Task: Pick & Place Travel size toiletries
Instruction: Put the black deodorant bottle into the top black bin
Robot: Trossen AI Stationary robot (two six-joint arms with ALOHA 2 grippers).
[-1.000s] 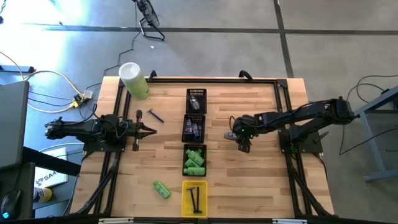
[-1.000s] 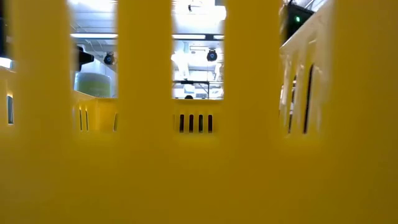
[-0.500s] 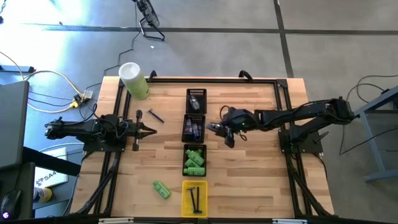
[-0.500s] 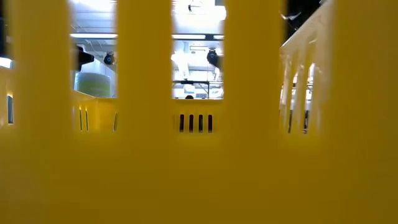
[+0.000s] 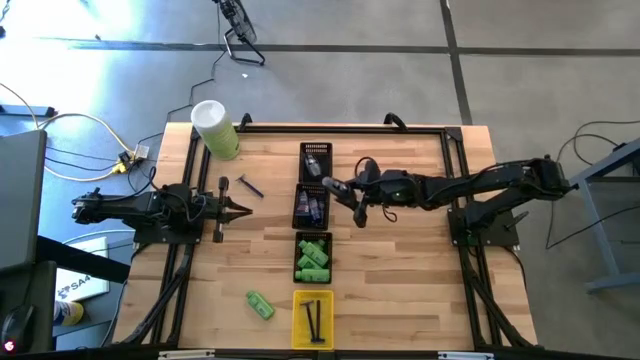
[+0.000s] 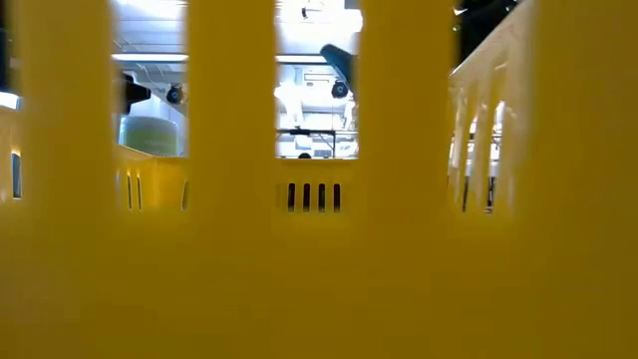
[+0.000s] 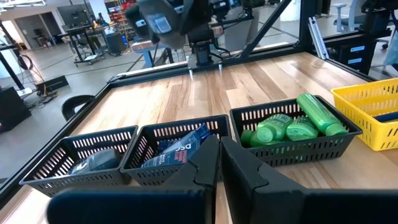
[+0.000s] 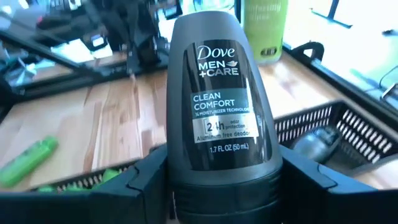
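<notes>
Only the right wrist view reads the label: the right gripper [image 8: 217, 180] clasps a grey Dove deodorant [image 8: 221, 99], hovering beside the black trays [image 5: 312, 205]. Left gripper [image 5: 243, 209] waits clenched over open wood, well clear of them

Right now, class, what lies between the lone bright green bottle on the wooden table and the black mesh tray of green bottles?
Only bare wood separates the lone bottle from that tray, in the high view.
</notes>
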